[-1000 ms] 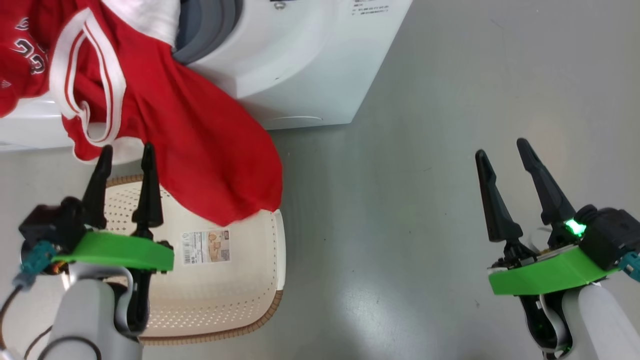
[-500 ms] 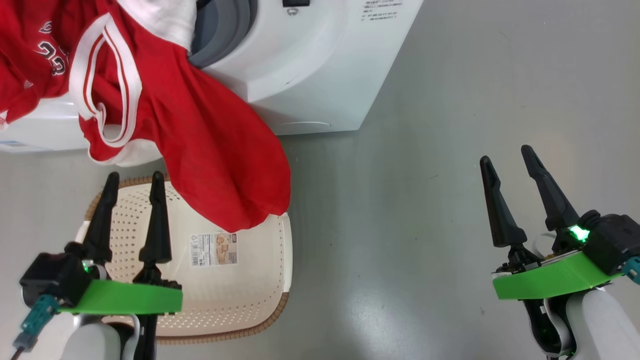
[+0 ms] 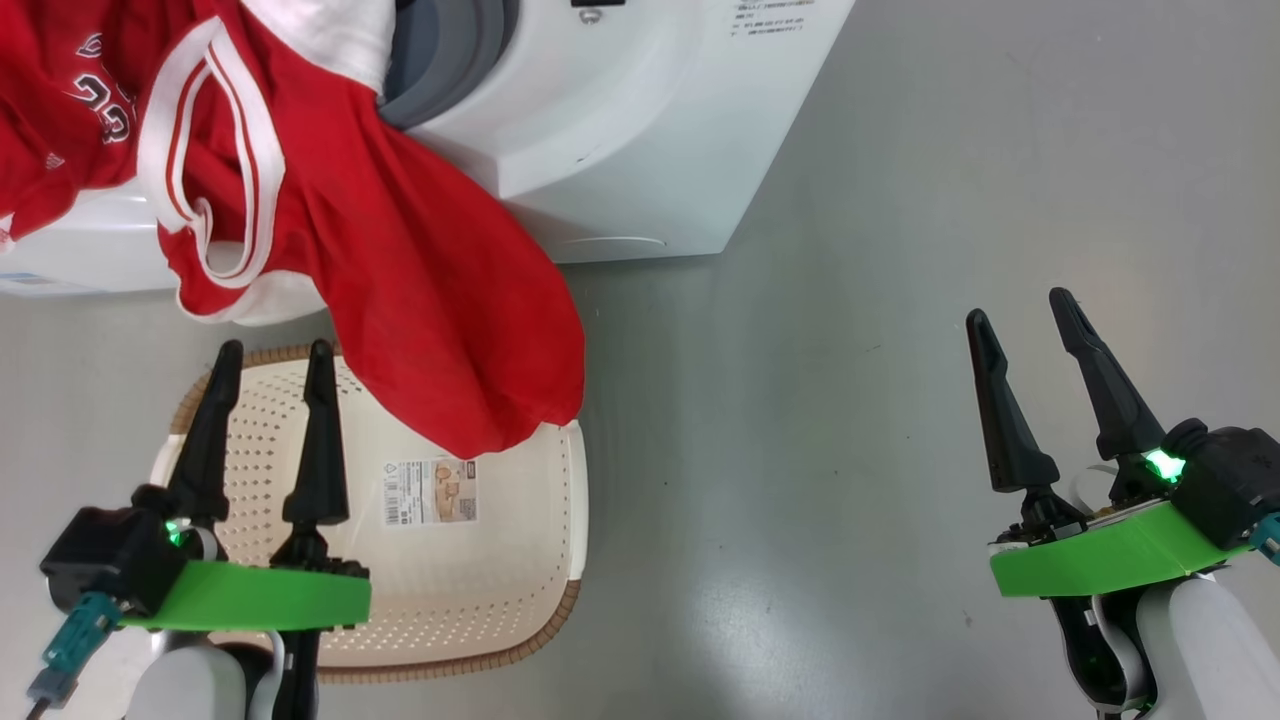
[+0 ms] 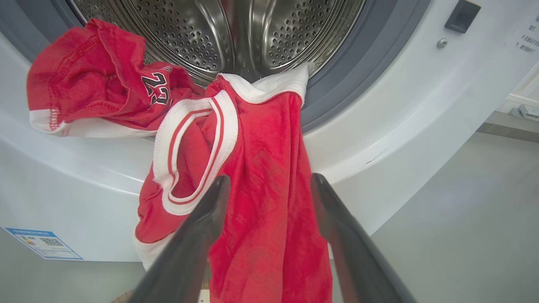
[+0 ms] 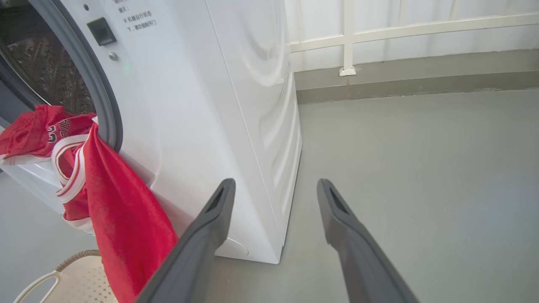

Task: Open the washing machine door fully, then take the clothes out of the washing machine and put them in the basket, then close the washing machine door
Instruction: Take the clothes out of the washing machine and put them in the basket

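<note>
Limply, red white-trimmed clothes (image 3: pixel 420 300) hang from the washing machine (image 3: pixel 620 130); both arms' jaws apart.

"23" legible on red clothes (image 4: pixel 261 176), other txt unreadable

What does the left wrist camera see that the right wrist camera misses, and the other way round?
Left wrist view: a blue sticker low on the washer front, past the open left gripper. Right wrist view: the washer's side and a white railing, past the open right gripper. Both: red clothes hanging from the drum opening, and grey floor.
</note>
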Motion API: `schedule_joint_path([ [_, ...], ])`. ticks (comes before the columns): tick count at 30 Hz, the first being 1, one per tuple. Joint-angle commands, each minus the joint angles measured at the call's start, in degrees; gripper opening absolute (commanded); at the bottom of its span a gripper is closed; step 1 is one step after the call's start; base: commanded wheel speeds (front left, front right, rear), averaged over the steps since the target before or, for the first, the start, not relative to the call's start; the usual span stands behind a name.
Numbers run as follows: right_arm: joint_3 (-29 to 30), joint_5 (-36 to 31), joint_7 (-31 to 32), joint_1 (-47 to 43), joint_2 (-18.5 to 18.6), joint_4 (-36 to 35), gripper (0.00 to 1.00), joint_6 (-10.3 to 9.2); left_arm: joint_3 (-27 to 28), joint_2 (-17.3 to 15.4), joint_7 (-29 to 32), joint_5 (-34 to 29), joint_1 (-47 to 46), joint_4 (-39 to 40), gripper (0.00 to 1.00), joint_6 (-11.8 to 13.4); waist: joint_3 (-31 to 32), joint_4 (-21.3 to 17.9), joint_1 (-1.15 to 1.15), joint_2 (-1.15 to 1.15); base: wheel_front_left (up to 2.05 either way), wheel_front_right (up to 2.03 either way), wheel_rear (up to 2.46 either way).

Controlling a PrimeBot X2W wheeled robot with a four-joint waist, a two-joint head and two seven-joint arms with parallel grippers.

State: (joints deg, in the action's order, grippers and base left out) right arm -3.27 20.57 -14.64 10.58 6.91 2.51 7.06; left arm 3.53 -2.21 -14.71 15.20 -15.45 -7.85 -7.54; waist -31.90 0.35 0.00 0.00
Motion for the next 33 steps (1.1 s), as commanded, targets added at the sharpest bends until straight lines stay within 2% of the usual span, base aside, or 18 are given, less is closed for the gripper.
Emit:
schedule_joint_path([
  [1,-1.3,-0.66,-0.36,-1.17,0.22,-1.41,1.0,0.43,1.51,-0.69,-0.29,-0.03,-0.14,1.22,1.0,0.05,-0.1,0.1,0.0,0.0,0.0,0.0,0.0],
  [7,-1.74,-0.72,-0.36,-0.79,0.16,-1.16,1.0,0.43,0.29,-1.53,-0.29,-0.43,-5.38,0.0,1.0,0.05,-0.5,0.34,0.0,0.0,0.0,0.0,0.0],
  [16,-2.98,-0.64,-0.36,0.08,-0.15,-1.04,1.0,0.43,-1.86,-6.82,-0.29,1.06,-16.95,-8.9,1.0,0.05,-1.41,-0.64,0.0,0.0,0.0,0.0,0.0],
  [27,-4.0,-0.38,-0.36,0.8,-0.66,-0.82,1.0,0.43,-7.23,-11.78,-0.29,7.3,-34.5,-31.63,1.0,0.05,-3.0,-2.21,0.0,0.0,0.0,0.0,0.0],
  [33,-4.21,-0.23,-0.36,1.35,-0.98,-0.82,1.0,0.43,-9.18,-14.58,-0.29,8.59,-43.03,-42.56,1.0,0.05,-3.87,-3.14,0.0,0.0,0.0,0.0,0.0],
])
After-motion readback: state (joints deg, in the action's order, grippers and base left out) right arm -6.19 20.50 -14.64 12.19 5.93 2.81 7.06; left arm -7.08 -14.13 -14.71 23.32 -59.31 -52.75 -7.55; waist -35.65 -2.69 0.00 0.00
